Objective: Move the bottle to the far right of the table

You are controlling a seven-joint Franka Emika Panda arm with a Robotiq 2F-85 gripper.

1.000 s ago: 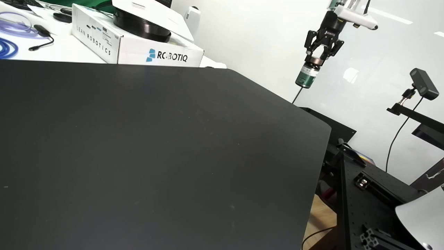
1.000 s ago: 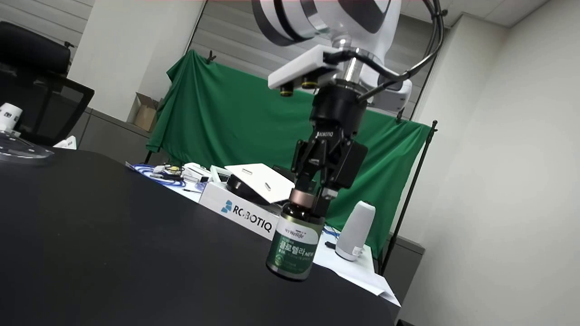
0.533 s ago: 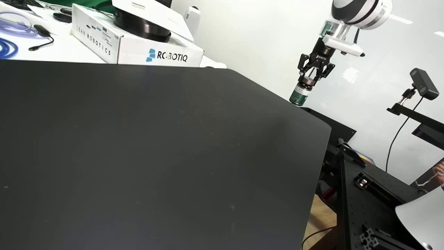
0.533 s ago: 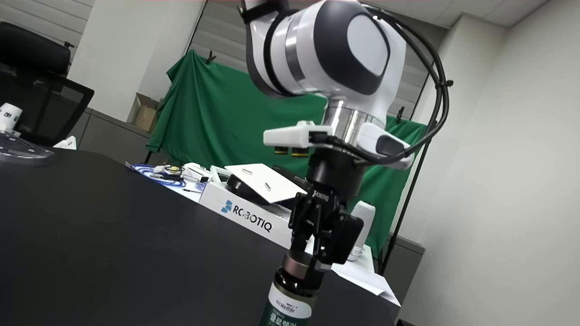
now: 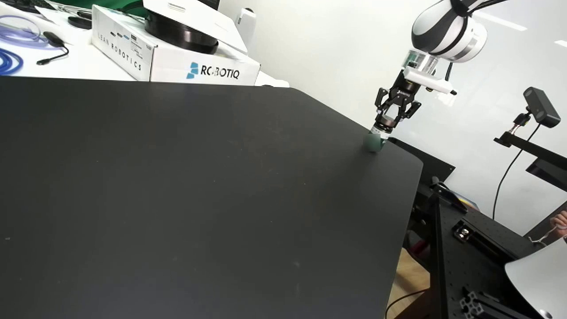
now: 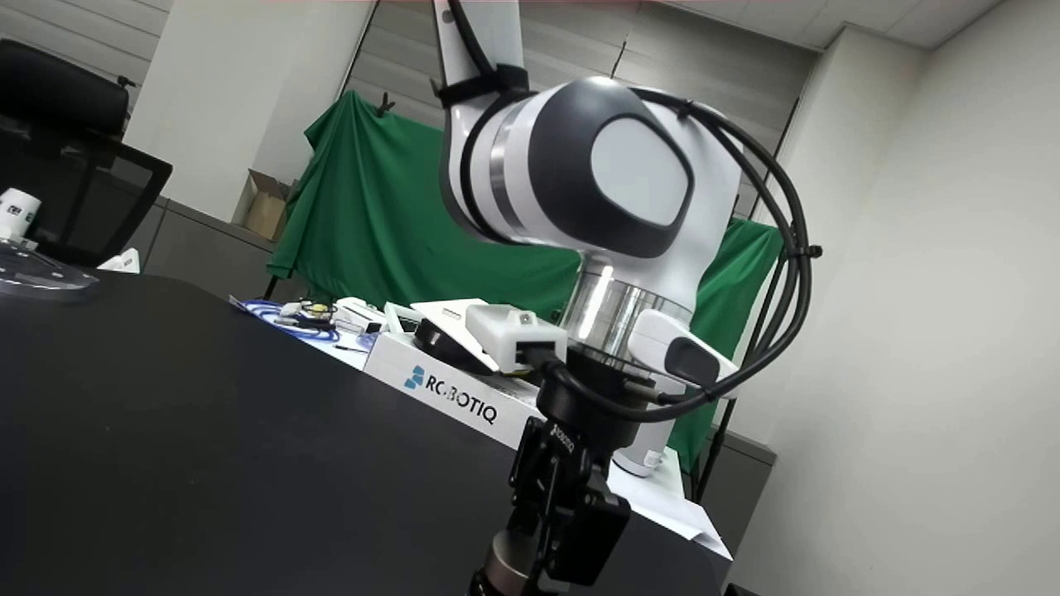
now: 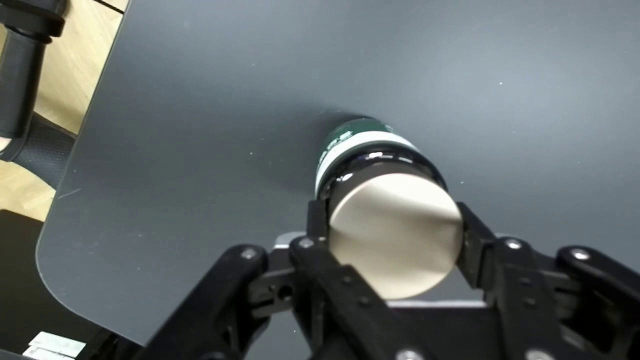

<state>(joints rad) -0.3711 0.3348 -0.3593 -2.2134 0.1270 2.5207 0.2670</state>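
The bottle point(image 5: 374, 141), dark glass with a green label, a white band and a brownish cap, is at the far right part of the black table point(image 5: 221, 186) in an exterior view, slightly tilted. My gripper point(image 5: 389, 116) is shut on its cap from above. In the wrist view the pale cap top point(image 7: 395, 235) of the bottle sits between both fingers point(image 7: 392, 222). In an exterior view only the cap point(image 6: 508, 564) shows under the gripper point(image 6: 530, 550); the rest is cut off by the frame. I cannot tell whether the base touches the table.
A white box with lettering point(image 5: 203, 66) stands on a white table behind. The table's rounded corner point(image 7: 50, 270) and edge lie to the left in the wrist view. A camera on a bracket point(image 5: 541, 106) stands at the right.
The gripper has moved down with the bottle in its grip, and slightly left in both exterior views. The bottle's lower part now overlaps the tabletop in an exterior view. The grip looks unchanged.
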